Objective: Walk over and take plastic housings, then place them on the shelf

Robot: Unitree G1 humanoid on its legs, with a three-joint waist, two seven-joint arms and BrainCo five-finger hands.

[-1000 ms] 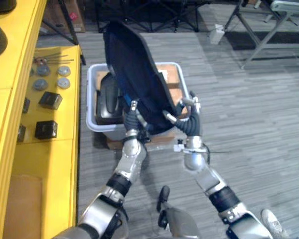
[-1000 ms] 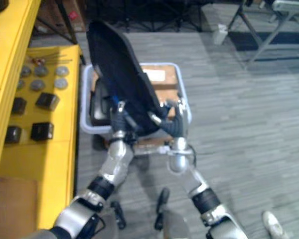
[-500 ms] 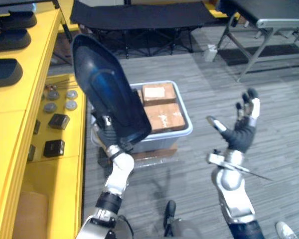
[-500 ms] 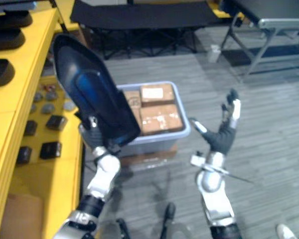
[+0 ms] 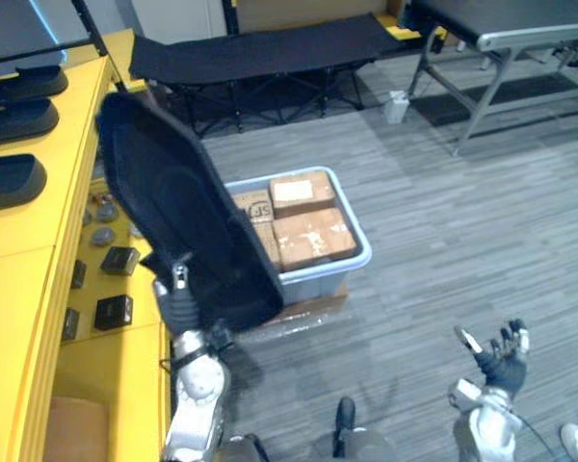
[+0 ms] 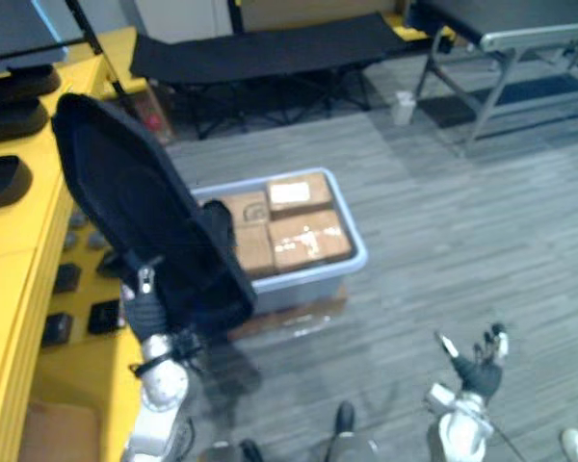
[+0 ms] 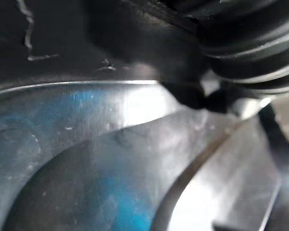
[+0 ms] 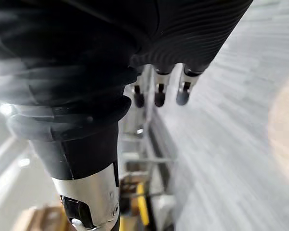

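Note:
A large black plastic housing (image 5: 178, 217) stands upright and tilted over the gap between the yellow shelf (image 5: 48, 236) and the bin. My left hand (image 5: 179, 302) is shut on its lower edge and holds it alone; its thumb lies against the shell. Seen from the left wrist, the housing's glossy inner face (image 7: 111, 163) sits right against the hand's cover (image 7: 245, 43). My right hand (image 5: 502, 363) hangs low at the right, open and holding nothing, its fingers (image 8: 157, 94) straight above the floor.
Three more black housings (image 5: 10, 179) lie on the shelf's upper level. Small black boxes (image 5: 113, 312) and grey discs sit on its lower level. A pale bin (image 5: 362, 258) with cardboard boxes (image 5: 311, 237) stands ahead. A black cot (image 5: 270, 46) and a grey table frame (image 5: 491, 43) are farther back.
My right hand has let go of the housing and dropped low to the right. The left hand has carried the housing up and left, clear of the bin. The camera has tipped up.

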